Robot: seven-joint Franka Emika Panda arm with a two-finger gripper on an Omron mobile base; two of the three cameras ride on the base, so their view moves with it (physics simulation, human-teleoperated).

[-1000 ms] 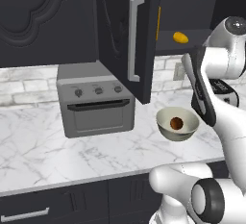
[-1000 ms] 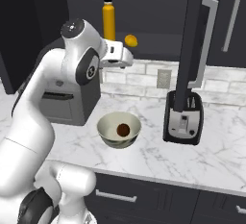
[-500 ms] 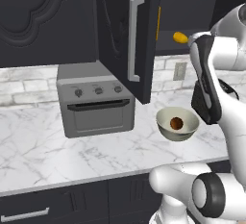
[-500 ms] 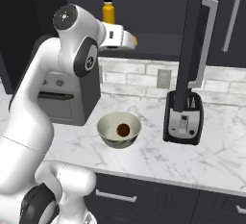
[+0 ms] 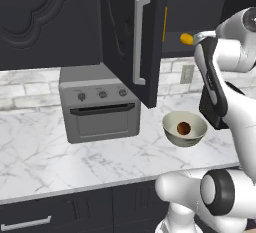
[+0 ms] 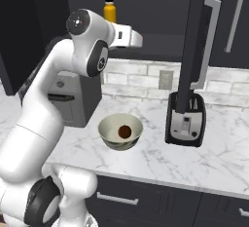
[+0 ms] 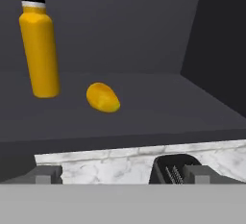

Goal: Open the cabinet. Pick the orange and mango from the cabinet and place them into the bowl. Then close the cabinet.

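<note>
the cabinet (image 5: 135,42) stands open, and the arm is lifted up to its shelf. the jaws (image 7: 123,174) are wide open and hold nothing. the mango (image 7: 103,97) lies on the shelf, a bit to the left of where the jaws point, and not far from a tall yellow bottle (image 7: 39,45). the orange (image 6: 125,132) sits in the bowl (image 6: 107,134) down on the worktop.

what could go wrong? if the arm reaches in too far left, it could bump the bottle and tip it over. the mango is round and smooth, so a push from one side could make it roll to the back. the open door hangs close to the arm, so a wide swing could hit it.
</note>
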